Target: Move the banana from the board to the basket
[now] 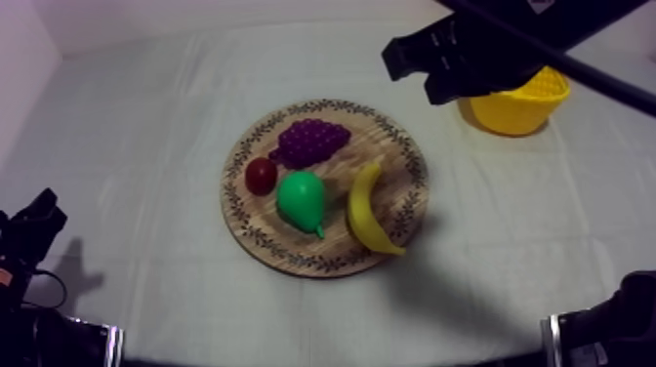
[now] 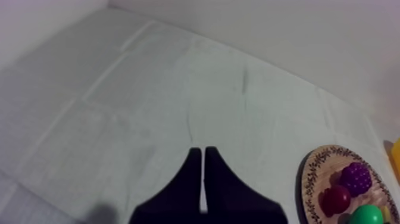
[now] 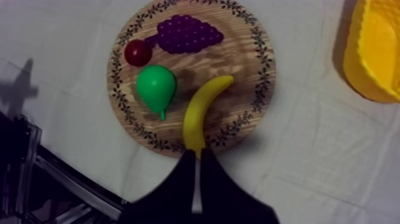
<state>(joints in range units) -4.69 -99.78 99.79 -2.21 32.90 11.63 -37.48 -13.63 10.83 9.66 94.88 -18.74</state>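
Observation:
The yellow banana (image 1: 368, 210) lies on the right part of the round wooden board (image 1: 390, 146), next to a green pear (image 1: 301, 200), purple grapes (image 1: 310, 140) and a small red fruit (image 1: 261, 176). The yellow basket (image 1: 517, 102) stands at the back right. My right gripper (image 1: 405, 59) hangs high above the board's far right edge, near the basket. In the right wrist view its fingers lie together, so my right gripper (image 3: 197, 156) is shut on nothing, just short of the near end of the banana (image 3: 201, 110). My left gripper (image 2: 199, 156) is shut over bare cloth.
My left arm (image 1: 39, 217) rests low at the table's left side. The board (image 2: 315, 179) with the grapes (image 2: 355, 177) and the red fruit (image 2: 336, 198) lies off beside the left gripper. Bare cloth surrounds the board (image 3: 238, 65); the basket (image 3: 375, 53) sits close beside it.

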